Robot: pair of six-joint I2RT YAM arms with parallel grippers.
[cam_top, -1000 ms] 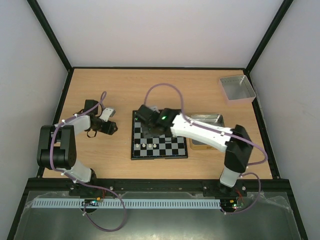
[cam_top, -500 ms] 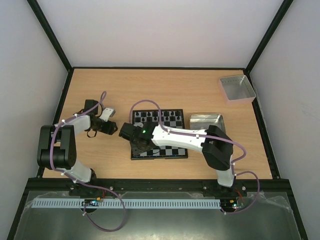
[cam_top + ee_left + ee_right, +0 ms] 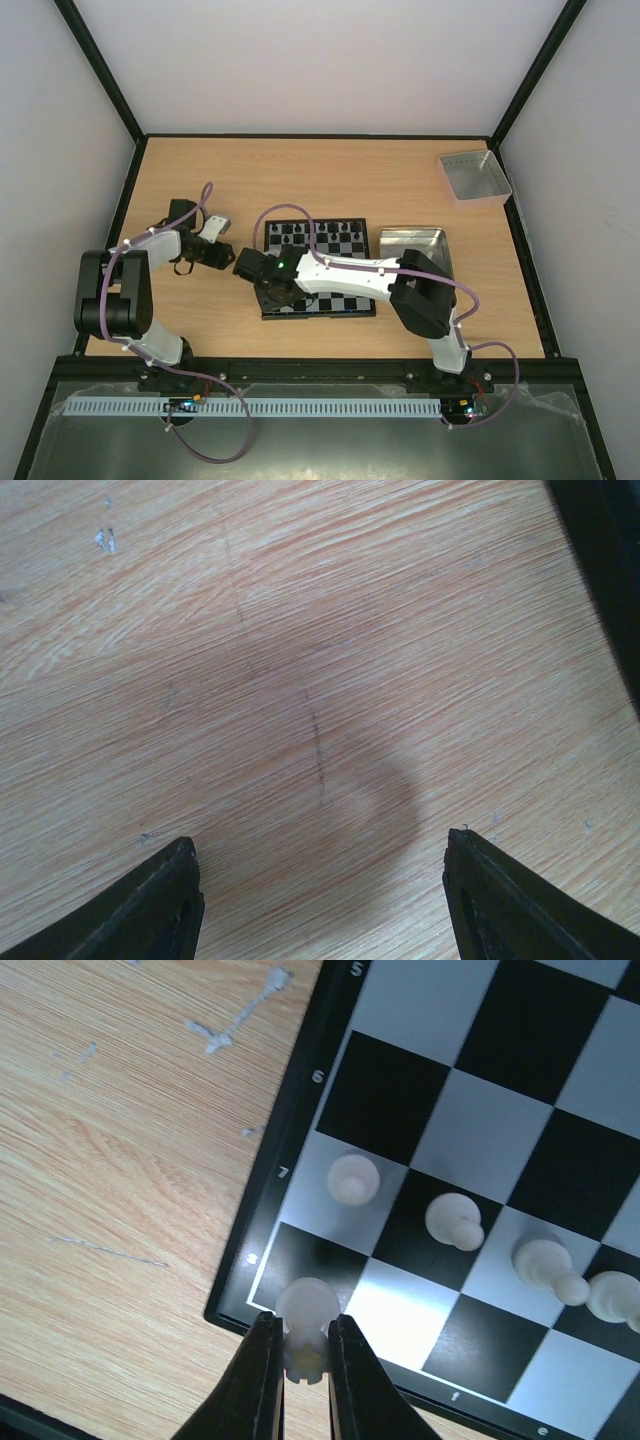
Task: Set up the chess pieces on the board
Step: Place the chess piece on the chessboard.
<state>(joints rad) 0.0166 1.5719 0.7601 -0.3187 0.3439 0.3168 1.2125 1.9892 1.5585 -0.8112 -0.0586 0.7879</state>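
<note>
Right claw [image 3: 302, 1338] grips a white piece [image 3: 306, 1305] at the board's [image 3: 300, 1130] corner square.

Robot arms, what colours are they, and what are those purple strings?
The left arm and right arm are white tubes with chunky black joints. The purple strings are thin cables looping along each arm. A green light glows on the right wrist. The fingers are black and pointed.

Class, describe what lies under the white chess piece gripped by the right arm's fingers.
The small white chess piece sits over the black corner square of the black-rimmed checkered chessboard. Black fingers grip its upper part, and contact cannot be seen.
</note>
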